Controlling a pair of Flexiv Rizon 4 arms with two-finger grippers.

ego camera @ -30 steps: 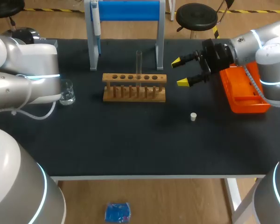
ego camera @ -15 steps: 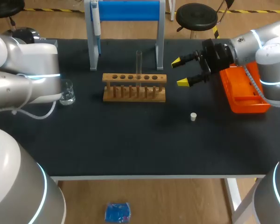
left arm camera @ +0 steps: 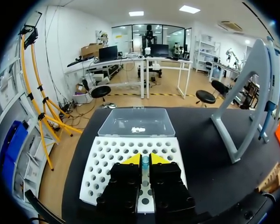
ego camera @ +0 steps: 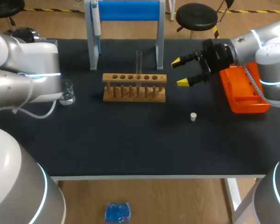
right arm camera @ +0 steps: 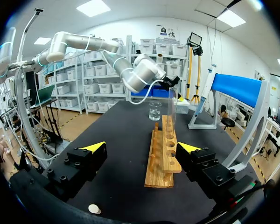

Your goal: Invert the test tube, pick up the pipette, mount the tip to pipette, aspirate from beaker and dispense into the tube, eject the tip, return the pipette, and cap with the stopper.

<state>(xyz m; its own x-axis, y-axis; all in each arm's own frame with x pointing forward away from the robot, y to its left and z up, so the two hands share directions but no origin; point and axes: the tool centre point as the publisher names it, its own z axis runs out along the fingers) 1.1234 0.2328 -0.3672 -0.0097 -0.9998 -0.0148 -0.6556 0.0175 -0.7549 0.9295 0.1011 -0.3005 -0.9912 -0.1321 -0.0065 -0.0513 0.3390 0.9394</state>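
As right end effector (right arm camera: pixel 142 146) gapes, tube (right arm camera: pixel 171 112) stands ahead.

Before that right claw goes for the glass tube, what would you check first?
1. Right claw open and empty: ok, jaws stand wide apart, facing the rack.
2. Tube upright in the rack: ok.
3. Which end of the tube is up: cannot tell.
4. Stopper out of the way: ok, it lies on the table apart from the rack.
5. Left claw out of the way: ok, it is over the white tray, not at the rack.
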